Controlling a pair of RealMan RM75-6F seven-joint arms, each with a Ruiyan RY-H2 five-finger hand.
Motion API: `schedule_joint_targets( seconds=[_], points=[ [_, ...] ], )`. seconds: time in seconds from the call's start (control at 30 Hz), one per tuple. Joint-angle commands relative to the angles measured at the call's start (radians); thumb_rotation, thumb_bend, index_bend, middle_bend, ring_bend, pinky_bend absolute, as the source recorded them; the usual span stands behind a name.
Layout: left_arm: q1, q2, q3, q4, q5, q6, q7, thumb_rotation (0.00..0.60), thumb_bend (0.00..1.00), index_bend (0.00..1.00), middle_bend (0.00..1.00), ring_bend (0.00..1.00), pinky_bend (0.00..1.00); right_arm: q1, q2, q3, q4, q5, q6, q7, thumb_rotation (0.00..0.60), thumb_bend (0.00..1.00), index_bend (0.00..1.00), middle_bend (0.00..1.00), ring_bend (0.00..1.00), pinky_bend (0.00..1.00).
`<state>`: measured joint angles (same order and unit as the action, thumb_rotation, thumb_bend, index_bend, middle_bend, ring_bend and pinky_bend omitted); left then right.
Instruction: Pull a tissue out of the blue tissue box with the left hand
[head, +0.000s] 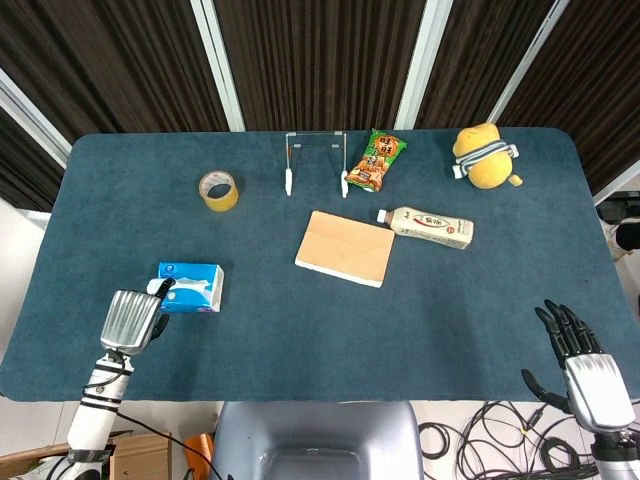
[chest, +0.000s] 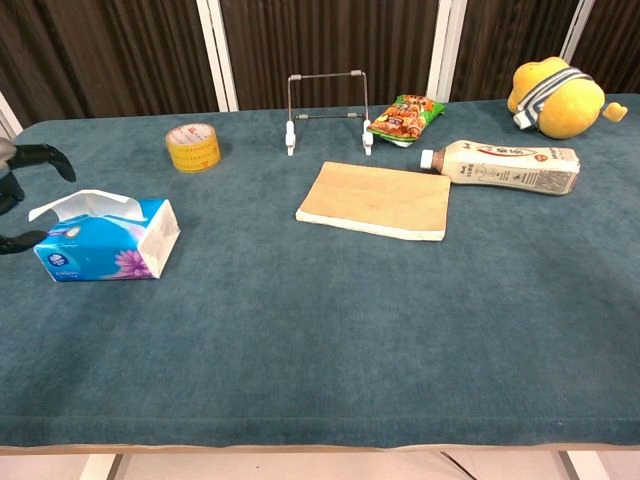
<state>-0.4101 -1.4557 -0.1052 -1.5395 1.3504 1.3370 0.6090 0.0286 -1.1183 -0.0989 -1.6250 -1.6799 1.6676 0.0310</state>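
The blue tissue box lies near the table's front left, with a white tissue sticking up from its top slot. My left hand is just left of the box at its near end, back of the hand upward. In the chest view its dark fingers reach in from the left edge above the tissue, and a lower finger lies beside the box end; nothing is held between them. My right hand hovers off the table's front right corner, fingers spread and empty. It is outside the chest view.
A yellow tape roll, a wire stand, a snack packet and a yellow plush toy line the back. A brown board and a lying bottle sit mid-table.
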Motion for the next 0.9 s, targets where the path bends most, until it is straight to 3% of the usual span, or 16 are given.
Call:
schedule_joint_targets(
  seconds=[0.03,0.3,0.67,0.9],
  points=[
    [-0.012,-0.086,-0.021,0.083,0.008,0.024,-0.026,0.600,0.29,0.36,0.98,1.00,1.00,-0.017,-0.006,-0.015,0.025,-0.033,0.014,-0.010,0.600,0.22,0.03,0.01,0.00,0.15],
    [-0.037,-0.196,-0.035,0.206,0.033,0.037,-0.048,0.600,0.32,0.37,0.99,1.00,1.00,-0.018,0.002,-0.011,0.013,-0.022,-0.035,-0.042,0.600,0.22,0.03,0.01,0.00,0.15],
    [-0.055,-0.276,-0.062,0.300,0.053,0.068,-0.086,0.600,0.34,0.48,0.99,1.00,1.00,-0.017,0.013,-0.004,-0.011,-0.010,-0.085,-0.076,0.600,0.22,0.05,0.01,0.00,0.15],
    [-0.066,-0.309,-0.081,0.362,0.030,0.057,-0.082,0.600,0.34,0.48,0.99,1.00,1.00,-0.019,0.017,-0.001,-0.016,-0.008,-0.101,-0.085,0.600,0.22,0.06,0.01,0.00,0.15]
  ],
)
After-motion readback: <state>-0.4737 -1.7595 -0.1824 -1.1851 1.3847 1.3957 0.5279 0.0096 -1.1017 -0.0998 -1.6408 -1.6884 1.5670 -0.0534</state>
